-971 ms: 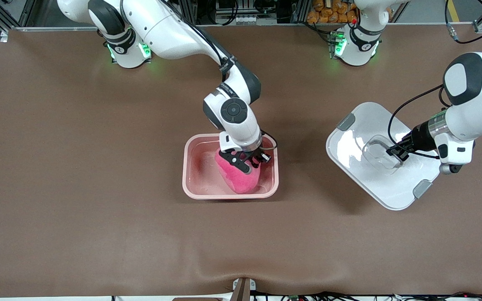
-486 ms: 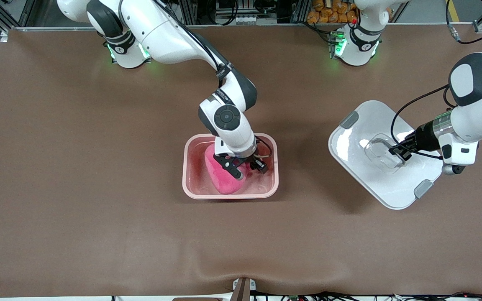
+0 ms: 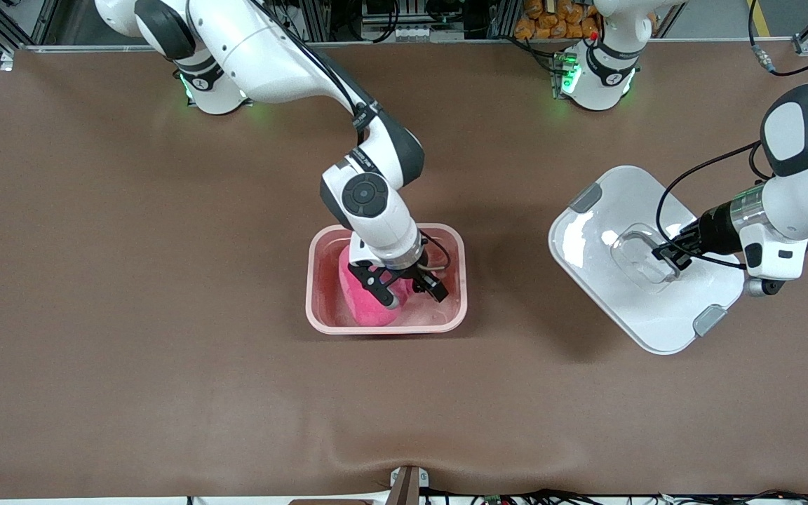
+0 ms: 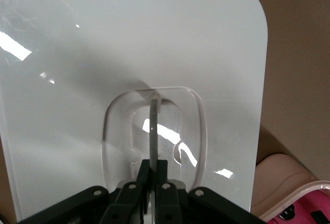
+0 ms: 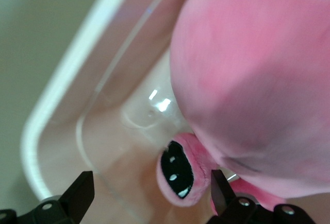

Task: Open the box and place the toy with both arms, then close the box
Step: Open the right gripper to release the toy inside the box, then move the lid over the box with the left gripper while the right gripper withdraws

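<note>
**Two arms busy: toy in tub, lid held off**

Hot-pink plush blob toy (image 3: pixel 365 298) sits inside the translucent pink plastic box (image 3: pixel 320 308), mid-table. Right gripper (image 3: pixel 402 290) over it, fingers spread, apparently releasing. Left gripper (image 3: pixel 667 255) pinches the flat white lid (image 3: pixel 600 280) by its recessed handle (image 4: pixel 153 126), probably readying closure. Only the wrist views show the toy's dark eye (image 5: pixel 174 170).

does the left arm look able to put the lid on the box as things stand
Probably not yet. The left gripper grips the lid by its handle, but the right gripper is down inside the box over the toy, blocking the opening.
</note>
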